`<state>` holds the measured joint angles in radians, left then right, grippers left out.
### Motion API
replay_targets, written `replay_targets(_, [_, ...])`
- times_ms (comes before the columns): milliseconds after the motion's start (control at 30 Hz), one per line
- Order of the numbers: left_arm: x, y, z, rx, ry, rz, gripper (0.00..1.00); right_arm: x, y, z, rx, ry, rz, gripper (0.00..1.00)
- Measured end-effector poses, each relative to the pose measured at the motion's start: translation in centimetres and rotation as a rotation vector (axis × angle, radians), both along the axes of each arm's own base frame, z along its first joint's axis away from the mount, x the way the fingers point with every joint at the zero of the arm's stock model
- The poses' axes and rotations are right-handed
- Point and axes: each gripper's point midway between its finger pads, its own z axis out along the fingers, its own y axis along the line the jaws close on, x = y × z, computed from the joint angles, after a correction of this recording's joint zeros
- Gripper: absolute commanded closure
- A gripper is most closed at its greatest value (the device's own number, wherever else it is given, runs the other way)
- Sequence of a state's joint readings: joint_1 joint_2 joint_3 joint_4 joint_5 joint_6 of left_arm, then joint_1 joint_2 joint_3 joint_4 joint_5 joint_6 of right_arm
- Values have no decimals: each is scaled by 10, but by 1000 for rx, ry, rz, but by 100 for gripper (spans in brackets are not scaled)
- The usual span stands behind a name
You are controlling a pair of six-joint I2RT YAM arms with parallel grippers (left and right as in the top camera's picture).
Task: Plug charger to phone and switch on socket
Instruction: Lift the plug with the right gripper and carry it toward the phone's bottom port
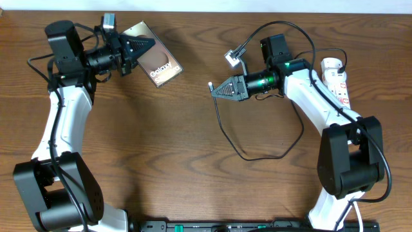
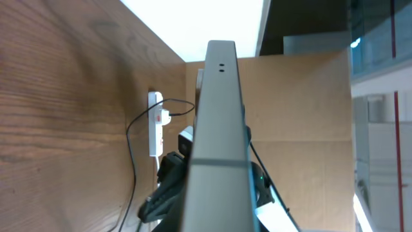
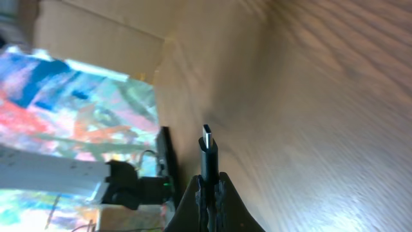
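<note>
Wooden table [image 1: 193, 129] underneath: the phone [image 1: 161, 64] is at its left, pinched at 1 end by the left gripper [image 1: 149, 42]. Well apart, the right gripper [image 1: 214, 90] clamps the charger [image 3: 208, 151] behind its tip. The socket [image 1: 336, 77] lies far right.

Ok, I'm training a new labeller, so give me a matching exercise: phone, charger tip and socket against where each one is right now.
Things:
1 phone
2 charger tip
3 socket

Places:
A lying on the table, far right
B in the left gripper
C in the right gripper

Pairs: 1-B, 2-C, 3-A
</note>
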<state>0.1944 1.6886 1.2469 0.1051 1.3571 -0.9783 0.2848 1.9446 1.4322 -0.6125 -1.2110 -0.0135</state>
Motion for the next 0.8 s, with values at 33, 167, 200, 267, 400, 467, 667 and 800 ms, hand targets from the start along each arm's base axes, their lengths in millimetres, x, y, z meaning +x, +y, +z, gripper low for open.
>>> replay_targets(33, [-1, 0, 0, 3, -12, -6, 93, -1, 2, 4, 21, -6, 12, 99])
replay_targets(167, [-4, -2, 2, 10, -48, -29, 93, -7, 12, 15, 81, -18, 53, 99])
replay_targets(200, [-4, -2, 2, 11, -56, -35, 93, -9, 15, 18, 95, -16, 64, 99])
replay_targets(267, [-5, -3, 3, 11, -62, -42, 93, -13, 21, 22, 119, -11, 87, 99])
replay_targets(400, [-9, -4, 5, 2, -71, -66, 93, -26, 34, 29, 152, 2, 137, 99])
replay_targets(467, [-12, -5, 6, -3, -76, -81, 93, -32, 42, 31, 161, 4, 162, 99])
replay_targets(667, [-20, -9, 10, -17, -110, -135, 93, -49, 70, 42, 197, -7, 236, 99])
replay_targets(800, [-23, -10, 11, -21, -124, -154, 93, -57, 80, 51, 230, -7, 278, 99])
